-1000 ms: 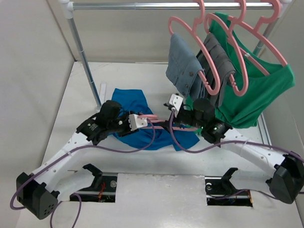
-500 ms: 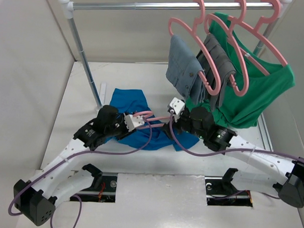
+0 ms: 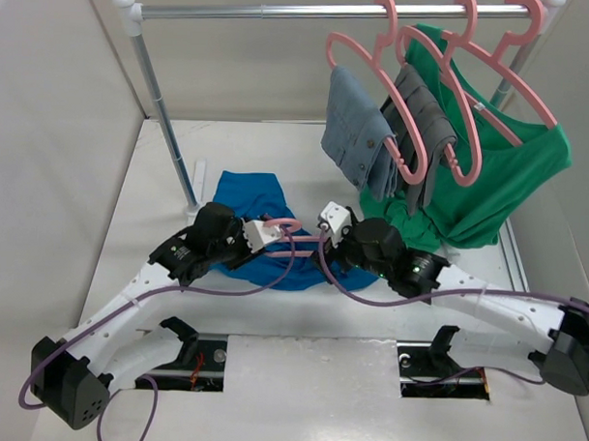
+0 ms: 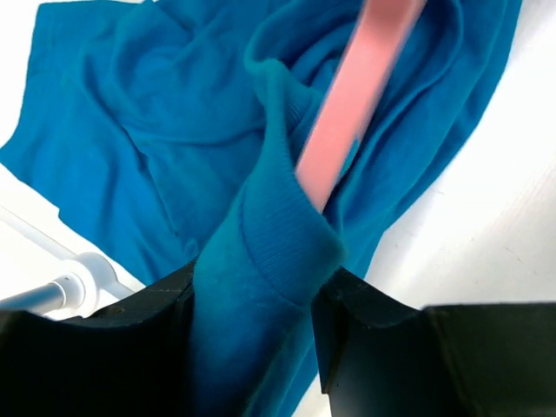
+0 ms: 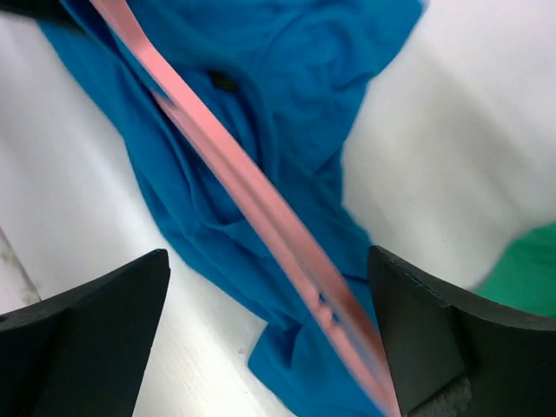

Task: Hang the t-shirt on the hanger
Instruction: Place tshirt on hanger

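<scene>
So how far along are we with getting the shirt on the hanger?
Done: one end of the hanger looks tucked into a ribbed opening of the t-shirt. In hand: the left gripper pinches that ribbed edge; the right gripper has its jaws open around the hanger. Left: seat both shoulders inside.

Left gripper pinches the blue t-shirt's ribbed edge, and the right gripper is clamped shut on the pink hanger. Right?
Not quite. The right gripper is open: the right wrist view shows its fingers wide apart, the hanger passing between them. The left gripper does pinch the t-shirt.
</scene>
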`<state>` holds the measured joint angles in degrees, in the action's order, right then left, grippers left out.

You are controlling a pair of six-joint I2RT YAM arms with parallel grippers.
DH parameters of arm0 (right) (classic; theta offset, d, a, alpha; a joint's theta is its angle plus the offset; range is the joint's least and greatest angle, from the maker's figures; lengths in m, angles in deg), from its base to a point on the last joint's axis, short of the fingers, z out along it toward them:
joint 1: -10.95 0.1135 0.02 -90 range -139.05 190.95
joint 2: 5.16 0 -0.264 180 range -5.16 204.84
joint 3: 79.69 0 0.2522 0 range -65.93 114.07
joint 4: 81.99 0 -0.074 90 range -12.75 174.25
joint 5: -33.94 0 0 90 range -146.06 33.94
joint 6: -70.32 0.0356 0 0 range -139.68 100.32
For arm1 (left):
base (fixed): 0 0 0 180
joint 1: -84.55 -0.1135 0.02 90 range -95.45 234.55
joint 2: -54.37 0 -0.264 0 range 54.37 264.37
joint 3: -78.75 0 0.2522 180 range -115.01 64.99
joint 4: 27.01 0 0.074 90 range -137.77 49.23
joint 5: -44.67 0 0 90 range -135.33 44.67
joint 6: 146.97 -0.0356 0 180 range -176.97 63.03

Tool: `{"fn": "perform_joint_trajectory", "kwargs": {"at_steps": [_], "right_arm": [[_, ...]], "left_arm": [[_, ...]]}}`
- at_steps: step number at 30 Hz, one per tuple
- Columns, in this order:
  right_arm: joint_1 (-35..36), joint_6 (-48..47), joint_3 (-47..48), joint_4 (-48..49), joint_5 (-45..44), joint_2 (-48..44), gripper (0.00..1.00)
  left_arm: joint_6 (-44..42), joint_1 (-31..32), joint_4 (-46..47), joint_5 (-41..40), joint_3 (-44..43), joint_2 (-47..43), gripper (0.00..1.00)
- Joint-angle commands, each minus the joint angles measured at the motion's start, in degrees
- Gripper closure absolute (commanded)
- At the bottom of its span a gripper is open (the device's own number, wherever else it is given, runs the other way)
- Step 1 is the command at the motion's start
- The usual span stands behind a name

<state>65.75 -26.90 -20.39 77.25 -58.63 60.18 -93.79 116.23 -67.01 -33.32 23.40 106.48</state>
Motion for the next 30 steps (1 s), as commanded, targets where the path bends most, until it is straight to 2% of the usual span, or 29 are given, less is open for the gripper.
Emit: {"fn": "perform_joint_trajectory", "kwargs": {"at_steps": [1,5,11,14,15,17,18,21,23,24,29,30], "right_arm": [[0.92,1.34,2.62,1.38,-8.66,-7.76,0.00],[0.92,0.19,1.58,1.38,-7.46,-11.11,0.00],[3.29,4.76,-3.96,1.38,-4.46,-8.31,0.02],[3.29,5.47,-5.37,4.27,-2.35,-5.41,0.27],[3.29,6.34,-5.37,4.98,-1.57,-4.53,0.46],[3.29,7.04,-4.68,4.98,-2.43,-1.38,0.62],[3.29,7.92,-4.06,4.98,-3.22,-0.49,0.62],[3.29,10.73,-2.82,8.83,-4.64,2.15,0.39],[3.29,13.88,-2.12,8.85,-8.58,3.56,0.34],[3.29,18.17,-2.12,8.85,-10.33,4.70,0.34],[3.29,25.67,-5.72,17.80,-15.00,6.46,0.32],[3.29,26.46,-5.72,18.34,-15.79,7.25,0.35]], "left_arm": [[1.05,0.05,3.39,-0.58,0.01,-1.05,1.00],[4.20,0.05,4.79,-4.01,0.01,-1.05,1.00],[7.20,0.05,5.32,-3.84,-1.22,-2.36,1.00],[7.20,0.05,5.32,-3.31,-1.22,-2.90,1.00],[7.20,0.05,5.32,-3.31,-1.22,-2.90,1.00],[7.20,0.05,5.32,-2.78,-1.22,-2.29,1.00],[7.20,0.05,5.32,-2.78,-1.22,-2.28,1.00],[6.68,0.05,5.32,-2.78,-1.75,-1.76,1.00],[6.67,0.05,5.32,-2.25,-2.36,-1.76,1.00],[6.67,0.05,5.32,-2.25,-2.36,-1.76,1.00],[6.67,0.05,4.79,0.90,-2.98,-1.15,1.00],[6.67,0.05,4.79,0.91,-2.98,-1.14,1.00]]}}
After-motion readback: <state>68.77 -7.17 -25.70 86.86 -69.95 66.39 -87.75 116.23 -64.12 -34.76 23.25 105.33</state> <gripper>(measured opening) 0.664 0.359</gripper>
